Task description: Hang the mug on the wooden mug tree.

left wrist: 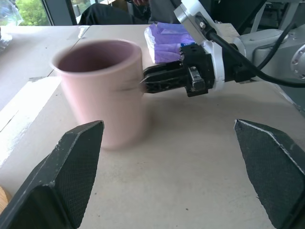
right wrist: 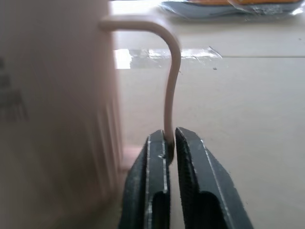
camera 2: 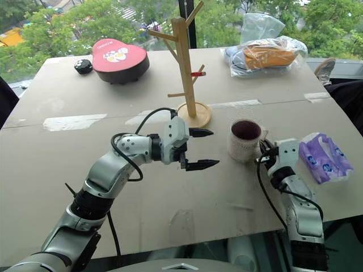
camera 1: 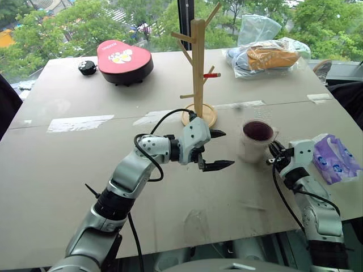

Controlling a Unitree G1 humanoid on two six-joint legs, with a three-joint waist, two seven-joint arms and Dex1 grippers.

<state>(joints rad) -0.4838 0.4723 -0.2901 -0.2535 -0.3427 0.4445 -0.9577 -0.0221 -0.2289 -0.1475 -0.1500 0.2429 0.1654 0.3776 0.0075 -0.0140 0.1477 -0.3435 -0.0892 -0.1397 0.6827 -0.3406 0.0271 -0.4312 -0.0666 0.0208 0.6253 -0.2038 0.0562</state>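
Gripping the mug by its handle, with the mug tree waiting behind and to the left.

From left to right: the left gripper (camera 1: 217, 149) hangs released, jaws wide, pointing toward the mug (camera 1: 256, 140). The mug stands upright on the surface (camera 1: 68, 170), its handle turned to the right. The right gripper (right wrist: 170, 145) is clenched on the thin handle loop, so the right arm is the nearer one. The wooden mug tree (camera 1: 198, 68) stands upright, farther back and left of the mug; I judge the mug must travel up and leftward.
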